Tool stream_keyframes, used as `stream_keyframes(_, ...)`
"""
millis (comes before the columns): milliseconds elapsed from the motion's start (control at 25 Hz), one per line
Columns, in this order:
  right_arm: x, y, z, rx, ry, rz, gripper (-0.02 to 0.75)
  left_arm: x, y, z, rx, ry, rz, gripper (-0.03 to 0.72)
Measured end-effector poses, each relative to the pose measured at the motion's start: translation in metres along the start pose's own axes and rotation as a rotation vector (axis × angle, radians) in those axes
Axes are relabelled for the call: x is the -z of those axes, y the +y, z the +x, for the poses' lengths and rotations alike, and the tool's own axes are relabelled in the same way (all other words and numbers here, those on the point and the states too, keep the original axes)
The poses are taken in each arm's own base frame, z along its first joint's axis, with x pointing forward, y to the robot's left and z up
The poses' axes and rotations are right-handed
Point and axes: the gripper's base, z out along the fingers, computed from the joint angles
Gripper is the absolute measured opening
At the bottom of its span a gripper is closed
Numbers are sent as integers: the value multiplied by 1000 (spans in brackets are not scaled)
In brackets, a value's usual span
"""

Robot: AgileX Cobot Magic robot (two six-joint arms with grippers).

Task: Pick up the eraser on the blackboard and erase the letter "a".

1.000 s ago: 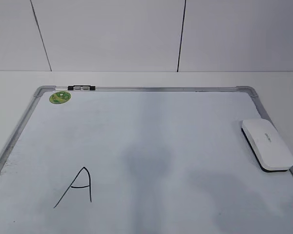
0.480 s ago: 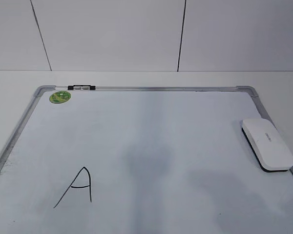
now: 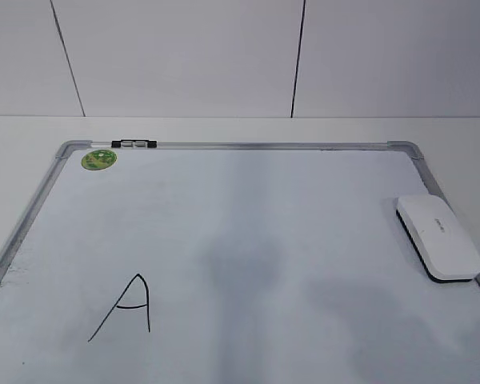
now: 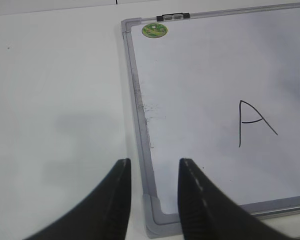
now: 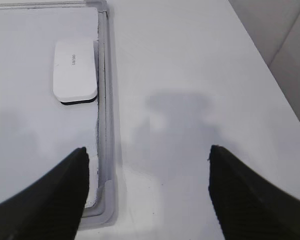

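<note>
The blackboard (image 3: 248, 200), a white dry-erase board in a grey frame, lies flat on the table. The white eraser (image 3: 438, 238) lies on it by the right frame edge; it also shows in the right wrist view (image 5: 75, 71). No small lowercase "a" shows in any view. Only a larger angular capital "A" (image 3: 132, 308) is drawn at the lower left, also in the left wrist view (image 4: 252, 122). My left gripper (image 4: 152, 162) is open and empty over the board's near left corner. My right gripper (image 5: 147, 150) is wide open and empty, near the board's near right corner. Neither gripper shows in the exterior view.
A round green sticker (image 3: 98, 160) and a small black-and-clear clip (image 3: 133, 144) sit at the board's far left corner. White table (image 4: 60, 100) lies left of the board and also right of it (image 5: 190, 75). A panelled wall (image 3: 184, 56) stands behind.
</note>
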Motion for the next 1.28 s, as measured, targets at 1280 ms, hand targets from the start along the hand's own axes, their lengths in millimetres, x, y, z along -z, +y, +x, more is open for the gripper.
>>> stream_keyframes(1280, 1, 11, 0, 41, -1, -125, 593, 0, 0, 0, 1, 0, 2, 237)
